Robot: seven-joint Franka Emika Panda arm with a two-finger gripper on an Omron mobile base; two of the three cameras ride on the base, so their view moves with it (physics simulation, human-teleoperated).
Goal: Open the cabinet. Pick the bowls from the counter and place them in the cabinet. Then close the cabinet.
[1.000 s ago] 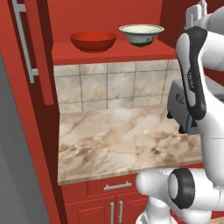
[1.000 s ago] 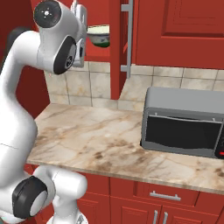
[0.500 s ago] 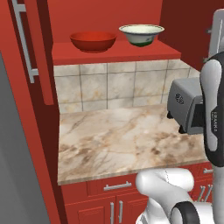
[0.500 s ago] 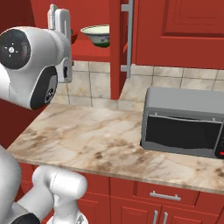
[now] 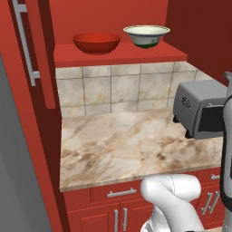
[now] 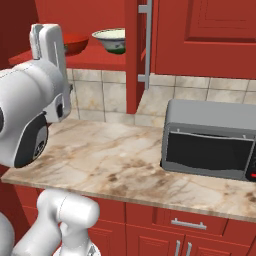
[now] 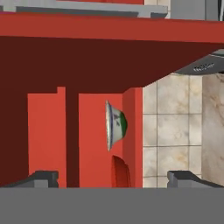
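Both bowls, red bowl [image 5: 96,42] and pale bowl [image 5: 147,35], parked near the cabinet shelf [image 5: 120,56] front edge, gripper [image 7: 113,178] spread wide and empty, only door closing left.

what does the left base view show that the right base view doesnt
Left base view alone: the open left cabinet door with its long handle, and the toaster oven's grey vented side.

Right base view alone: the shut cabinet door above the oven, and the white arm's big joint at the left.

Both: the red bowl and the pale bowl side by side on the cabinet shelf, the tiled backsplash, the counter and the base drawers.
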